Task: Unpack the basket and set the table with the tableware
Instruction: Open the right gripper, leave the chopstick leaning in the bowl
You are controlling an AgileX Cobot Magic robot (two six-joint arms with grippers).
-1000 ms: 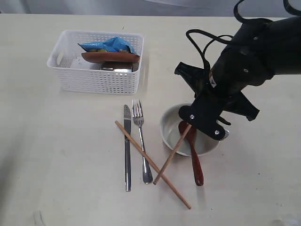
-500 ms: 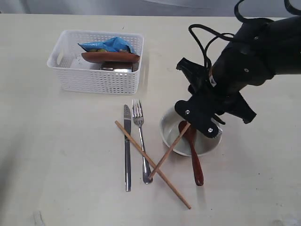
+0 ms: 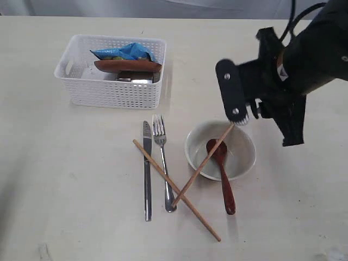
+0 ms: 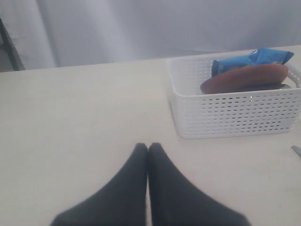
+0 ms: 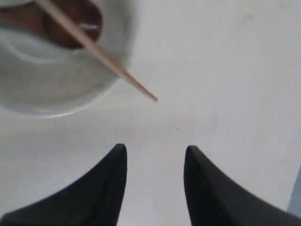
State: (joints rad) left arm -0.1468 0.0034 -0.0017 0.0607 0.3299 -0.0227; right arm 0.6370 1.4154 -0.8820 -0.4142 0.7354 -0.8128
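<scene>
The white basket (image 3: 117, 95) stands at the back left of the table (image 3: 65, 179) and holds a round brown plate (image 3: 128, 66) tilted on edge. A steel knife (image 3: 147, 171) and fork (image 3: 163, 163) lie side by side in front of it. One chopstick (image 3: 185, 204) lies flat; the other chopstick (image 3: 209, 157) leans across the off-white bowl (image 3: 191, 147), over the dark red-brown spoon (image 3: 224, 179). My right gripper (image 3: 243, 115) hovers open and empty just behind the bowl, near that chopstick's upper tip (image 5: 148, 94). My left gripper (image 4: 148, 147) is shut and empty, short of the basket (image 4: 235, 113).
A blue snack packet (image 3: 124, 51) lies on top of the plate in the basket, with a steel item (image 3: 136, 79) under it. The right arm's black body (image 3: 312, 60) and cables hang over the table's right side.
My right gripper opened, let go of the chopstick and rose back away from the bowl. The chopstick now leans on the bowl's rim.
</scene>
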